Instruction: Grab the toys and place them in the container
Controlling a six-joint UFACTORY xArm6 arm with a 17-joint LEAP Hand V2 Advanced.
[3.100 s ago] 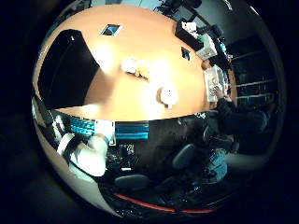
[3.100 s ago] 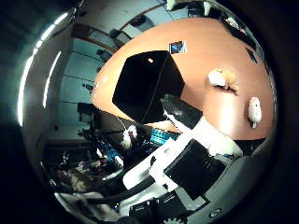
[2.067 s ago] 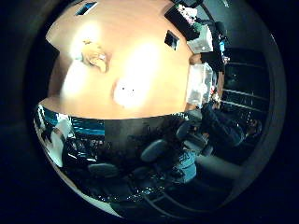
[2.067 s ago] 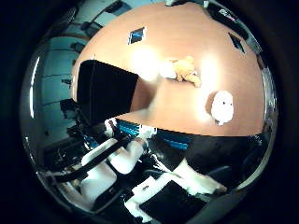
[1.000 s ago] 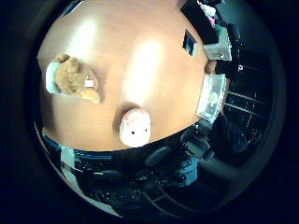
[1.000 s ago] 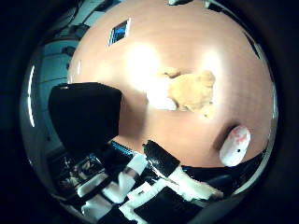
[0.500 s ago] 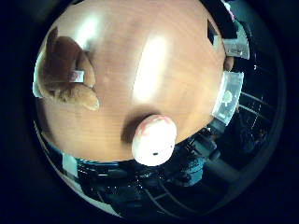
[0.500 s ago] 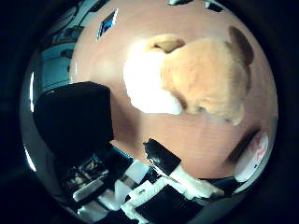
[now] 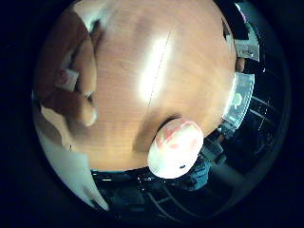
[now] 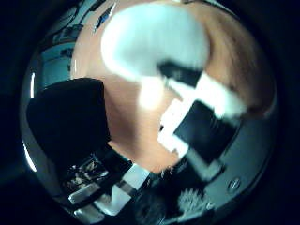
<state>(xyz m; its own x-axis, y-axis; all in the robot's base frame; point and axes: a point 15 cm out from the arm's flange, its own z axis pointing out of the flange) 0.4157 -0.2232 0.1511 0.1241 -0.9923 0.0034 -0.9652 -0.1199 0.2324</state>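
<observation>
A tan and white plush toy (image 10: 155,42) lies on the wooden table (image 9: 142,85) and fills much of the right thumb side palm view, very close to the palm. My hand (image 10: 199,117) is right over it; its white and black fingers (image 10: 211,94) curl in across the plush. The plush's brown side also shows in the right little finger side palm view (image 9: 62,66). A round white and pink toy (image 9: 176,147) lies near the table's edge, away from the plush. The black container (image 10: 66,122) stands on the table beside the plush.
The table's edge runs just past the round toy, with dark office furniture below it. A light flat object (image 9: 237,95) lies at another edge of the table.
The hand has come down closer onto the plush toy, which now fills more of the thumb side view. A finger has swung in across the plush.
</observation>
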